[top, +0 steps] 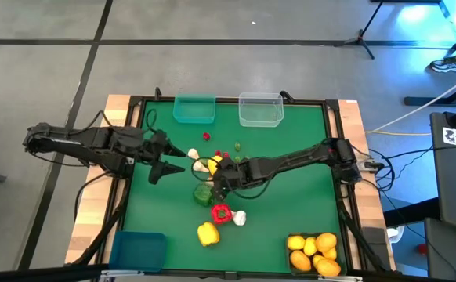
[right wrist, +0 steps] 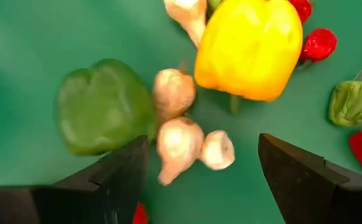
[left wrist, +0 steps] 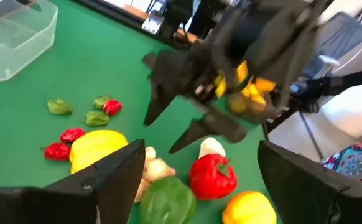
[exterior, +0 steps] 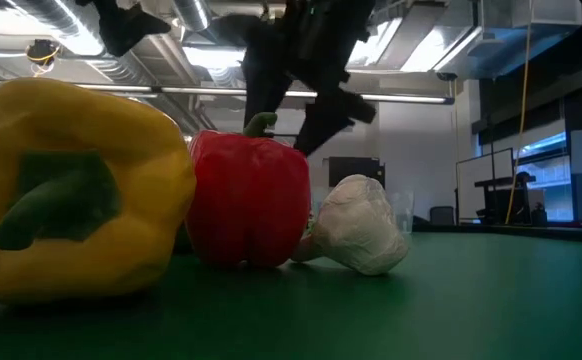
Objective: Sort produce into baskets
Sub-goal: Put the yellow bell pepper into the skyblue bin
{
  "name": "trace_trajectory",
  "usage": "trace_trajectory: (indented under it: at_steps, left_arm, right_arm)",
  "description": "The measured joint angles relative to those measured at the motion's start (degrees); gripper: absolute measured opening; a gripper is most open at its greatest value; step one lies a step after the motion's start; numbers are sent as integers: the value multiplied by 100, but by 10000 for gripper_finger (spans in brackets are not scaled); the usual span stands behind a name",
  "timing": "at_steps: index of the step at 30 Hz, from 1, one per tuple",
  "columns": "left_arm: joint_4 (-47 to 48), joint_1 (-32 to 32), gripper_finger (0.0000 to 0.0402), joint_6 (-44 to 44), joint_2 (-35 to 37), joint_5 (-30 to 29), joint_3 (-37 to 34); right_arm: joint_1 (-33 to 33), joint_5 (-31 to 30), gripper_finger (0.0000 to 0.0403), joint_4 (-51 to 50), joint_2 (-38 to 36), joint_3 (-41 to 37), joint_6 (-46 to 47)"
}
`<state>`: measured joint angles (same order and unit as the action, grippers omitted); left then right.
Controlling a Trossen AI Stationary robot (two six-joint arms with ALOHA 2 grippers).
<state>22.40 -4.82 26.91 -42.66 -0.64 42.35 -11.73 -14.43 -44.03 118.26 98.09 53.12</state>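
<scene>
Our right gripper (top: 212, 182) hangs wide open and empty over the garlic bulbs (right wrist: 180, 144) near the middle of the surface (top: 291, 204), between the green pepper (right wrist: 103, 106) and the yellow pepper (right wrist: 249, 46). We should descend straight, closing on one bulb only. Our left gripper (top: 169, 168), also open and empty, waits nearer the left edge.

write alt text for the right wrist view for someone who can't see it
The right gripper, fingers open, hovers over a cluster of pale beige garlic bulbs on the green table mat. A glossy green bell pepper lies on one side of them, a large yellow bell pepper on the other, with small red and green chili pieces beyond it.
</scene>
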Motion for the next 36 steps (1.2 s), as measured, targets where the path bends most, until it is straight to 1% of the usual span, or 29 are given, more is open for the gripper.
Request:
trace_trajectory:
  at_steps: [5,12,18,20,25,29,33,36]
  left_arm:
    - [86,0,306,8,141,-81,0]
    - [139,0,306,-32,127,-122,0]
    - [177,0,306,-67,128,-175,0]
    - [259,0,306,-71,128,-187,0]
    - [408,0,306,-72,128,-295,0]
    - [408,0,306,-101,128,-302,0]
    - [406,0,306,-205,128,-341,0]
    - [406,0,306,-203,125,-408,0]
  right_arm:
    - [18,-18,294,-110,103,-38,17]
    - [192,-40,294,174,102,-508,40]
    - [293,302,294,1182,101,-929,16]
    - [290,316,294,1441,98,-1071,19]
    - [295,-177,294,1383,98,-1148,57]
    - [364,-108,294,1417,98,-1160,39]
    - [470,-203,294,1432,98,-1157,-45]
    - [551,-96,294,1442,98,-1157,-98]
